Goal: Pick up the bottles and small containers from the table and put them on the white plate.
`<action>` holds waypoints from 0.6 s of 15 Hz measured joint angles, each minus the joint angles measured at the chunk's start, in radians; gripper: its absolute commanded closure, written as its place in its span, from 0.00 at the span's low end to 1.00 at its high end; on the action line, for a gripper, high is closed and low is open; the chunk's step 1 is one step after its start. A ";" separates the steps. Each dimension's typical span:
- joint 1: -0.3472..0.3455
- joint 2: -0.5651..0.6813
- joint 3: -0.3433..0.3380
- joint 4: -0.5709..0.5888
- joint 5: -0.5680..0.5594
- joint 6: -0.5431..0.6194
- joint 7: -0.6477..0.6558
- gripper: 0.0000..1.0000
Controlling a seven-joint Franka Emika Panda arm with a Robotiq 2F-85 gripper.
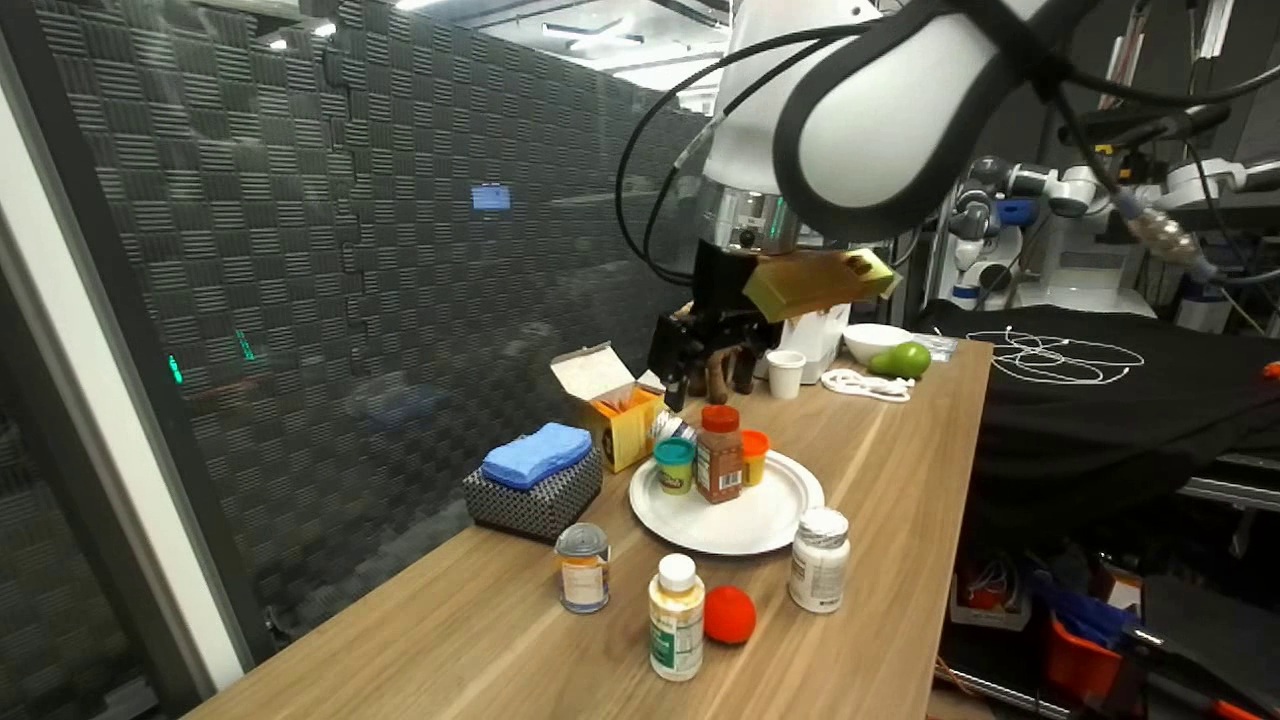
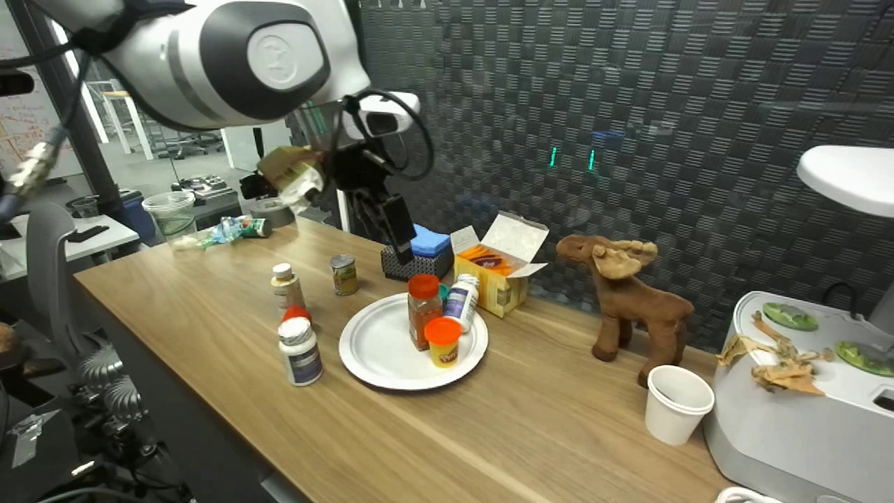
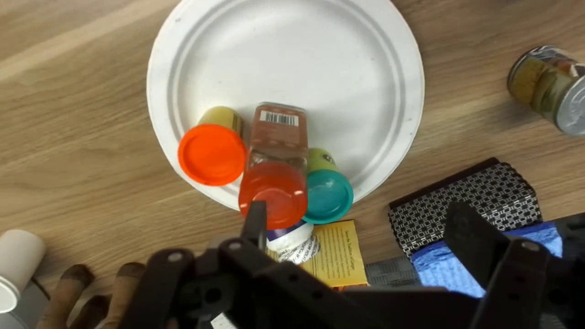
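Closest in the wrist view, the gripper (image 3: 356, 217) gapes wide, holding nothing; the can (image 3: 548, 91), off the white plate (image 3: 352, 82) at three o'clock, is probably heavy, rigid, slick: grip mid-body.

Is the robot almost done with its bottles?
Looks roughly halfway. The white plate holds the red-capped bottle, orange-lidded tub and teal-lidded tub; a tilted white bottle sits at its edge. The open gripper holds nothing. To go, on the table: can, green-labelled bottle, upright white bottle.
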 measured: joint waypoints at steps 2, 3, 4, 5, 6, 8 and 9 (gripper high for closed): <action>0.015 -0.073 0.003 -0.118 -0.084 0.049 0.124 0.00; 0.015 -0.104 0.009 -0.172 -0.119 0.062 0.178 0.00; 0.014 -0.129 0.016 -0.221 -0.145 0.070 0.221 0.00; 0.011 -0.149 0.025 -0.265 -0.166 0.074 0.259 0.00; 0.005 -0.164 0.033 -0.300 -0.180 0.076 0.289 0.00; -0.010 -0.187 0.051 -0.351 -0.182 0.077 0.318 0.00; -0.017 -0.194 0.056 -0.367 -0.176 0.077 0.319 0.00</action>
